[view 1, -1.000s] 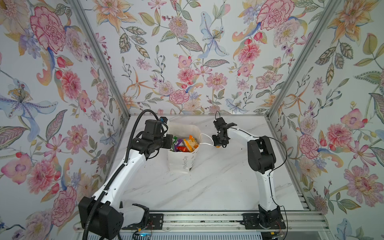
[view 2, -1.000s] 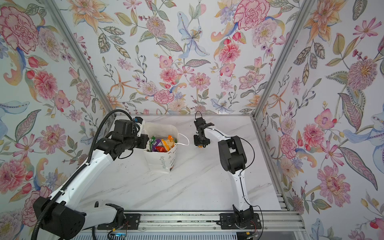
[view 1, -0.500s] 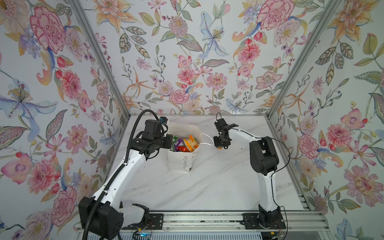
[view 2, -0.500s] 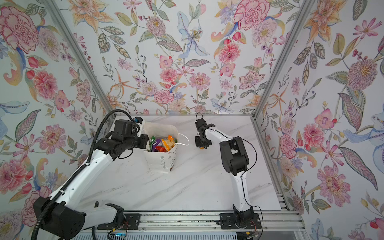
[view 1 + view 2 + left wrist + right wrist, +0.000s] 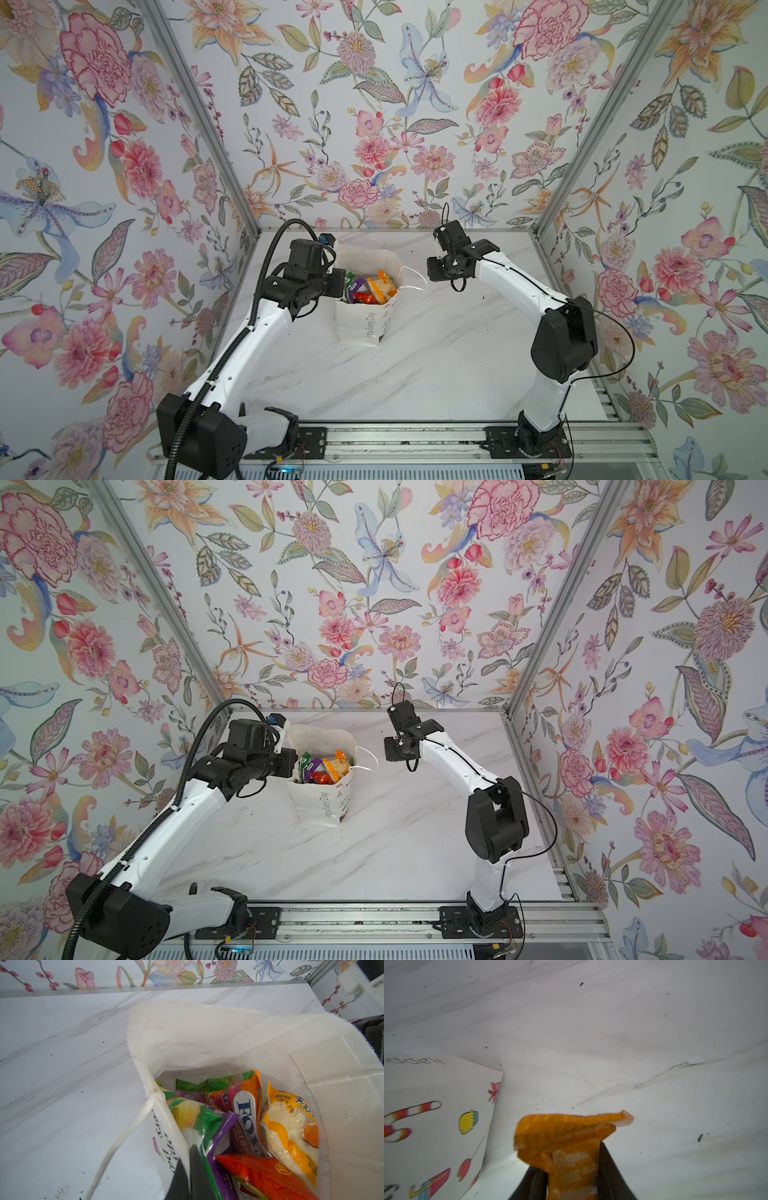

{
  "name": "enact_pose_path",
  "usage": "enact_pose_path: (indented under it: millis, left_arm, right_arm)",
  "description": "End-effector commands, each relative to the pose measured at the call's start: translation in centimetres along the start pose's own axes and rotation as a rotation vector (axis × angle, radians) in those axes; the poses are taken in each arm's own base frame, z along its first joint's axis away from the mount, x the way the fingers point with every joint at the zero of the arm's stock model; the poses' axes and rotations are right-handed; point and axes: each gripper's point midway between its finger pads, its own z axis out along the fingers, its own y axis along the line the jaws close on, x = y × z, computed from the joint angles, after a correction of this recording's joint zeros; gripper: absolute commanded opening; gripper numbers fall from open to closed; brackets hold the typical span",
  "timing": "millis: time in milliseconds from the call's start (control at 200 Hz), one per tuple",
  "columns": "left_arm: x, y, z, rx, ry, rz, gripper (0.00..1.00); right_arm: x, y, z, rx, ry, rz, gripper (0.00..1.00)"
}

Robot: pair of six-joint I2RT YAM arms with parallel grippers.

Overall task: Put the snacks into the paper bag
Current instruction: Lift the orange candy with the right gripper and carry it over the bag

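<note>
An orange pack (image 5: 564, 1132) held near the bag (image 5: 365, 322)

The right arm (image 5: 562, 341) has drawn its elbow back since a second ago; the bag has not budged. Only the right wrist view shows the right gripper (image 5: 571, 1166) clenched on the orange pack, near the bag. The left wrist view shows the left gripper (image 5: 190, 1161) pinching the bag's rim, snacks (image 5: 245, 1126) inside. Marble table (image 5: 415, 374), floral wallpaper (image 5: 374, 104) all round.

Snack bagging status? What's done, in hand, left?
Done: several packets sit inside the paper bag. In hand: left pincer pinches the bag's rim; right pincer grips an orange packet beside the bag. Left: drop it in; no loose packets show on the table.
</note>
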Motion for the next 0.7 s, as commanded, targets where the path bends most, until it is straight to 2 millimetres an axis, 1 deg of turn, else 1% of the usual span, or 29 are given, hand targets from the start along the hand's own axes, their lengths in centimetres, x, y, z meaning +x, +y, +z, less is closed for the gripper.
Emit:
enact_pose_path:
  millis: [0, 145, 395, 435, 445, 465, 590, 691]
  left_arm:
    - [-2.2, 0.3, -1.1, -0.008, -0.099, 0.031, 0.00]
    - [-2.3, 0.3, -1.1, -0.008, -0.103, 0.030, 0.00]
    - [-2.2, 0.3, -1.1, -0.008, -0.101, 0.028, 0.00]
    - [-2.2, 0.3, -1.2, -0.008, -0.101, 0.029, 0.00]
    - [-2.2, 0.3, -1.2, -0.008, -0.102, 0.028, 0.00]
    - [-2.3, 0.3, -1.2, -0.008, -0.102, 0.029, 0.00]
    - [-2.3, 0.3, -1.3, -0.007, -0.104, 0.028, 0.00]
    - [-2.3, 0.2, -1.3, -0.006, -0.106, 0.028, 0.00]
  right_arm:
    - [-1.4, 1.1, -3.7, -0.016, -0.063, 0.001, 0.18]
    - [-3.2, 2.6, -7.7, -0.036, -0.145, -0.022, 0.17]
    - [-5.4, 5.1, -13.6, -0.058, -0.261, -0.073, 0.15]
    - [-5.8, 5.1, -14.5, -0.055, -0.282, -0.072, 0.15]
    - [-5.6, 5.9, -14.8, -0.068, -0.284, -0.089, 0.15]
    - [-5.7, 6.5, -15.3, -0.076, -0.293, -0.097, 0.15]
    - [-6.3, 8.5, -18.2, -0.105, -0.354, -0.135, 0.15]
    - [-6.5, 10.0, -19.6, -0.125, -0.381, -0.162, 0.15]
